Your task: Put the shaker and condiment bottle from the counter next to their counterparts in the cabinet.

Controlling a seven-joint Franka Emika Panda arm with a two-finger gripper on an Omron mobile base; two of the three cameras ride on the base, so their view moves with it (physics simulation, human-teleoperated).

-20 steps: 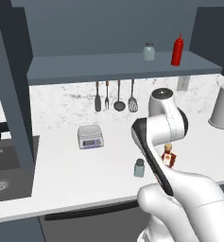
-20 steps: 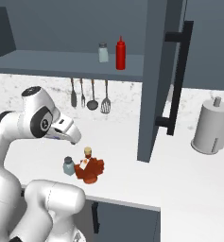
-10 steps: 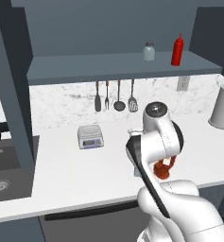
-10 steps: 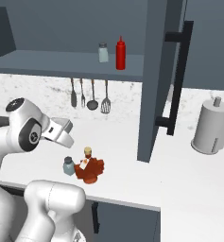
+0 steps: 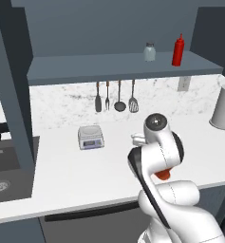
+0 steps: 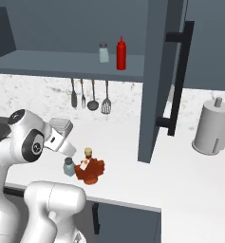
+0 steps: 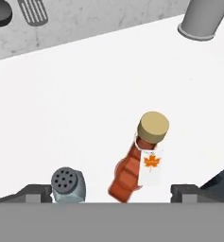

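Note:
The shaker [image 7: 68,184] stands on the white counter [image 7: 85,94], its grey perforated cap facing the hand camera. Just to its right stands the condiment bottle [image 7: 132,170], maple-leaf shaped, with a tan cork and a white tag. My gripper [image 7: 112,193] hovers above both, open and holding nothing, one fingertip outside the shaker and the other beyond the bottle. In the right base view the shaker [image 6: 69,166] and the bottle [image 6: 90,170] stand side by side near the counter's front edge, below my hand [image 6: 60,135]. On the cabinet shelf [image 5: 118,66] stand the second shaker [image 5: 149,51] and the red squeeze bottle [image 5: 178,50].
A kitchen scale [image 5: 90,137] sits at the back left of the counter, and utensils [image 5: 118,95] hang on the backsplash. A paper towel holder [image 6: 212,128] stands at the right. The open cabinet door [image 6: 156,80] hangs over the counter. A sink [image 5: 0,166] lies at the far left.
My arm has folded lower, and the hand has turned down over the shaker and the bottle. Neither of them has moved.

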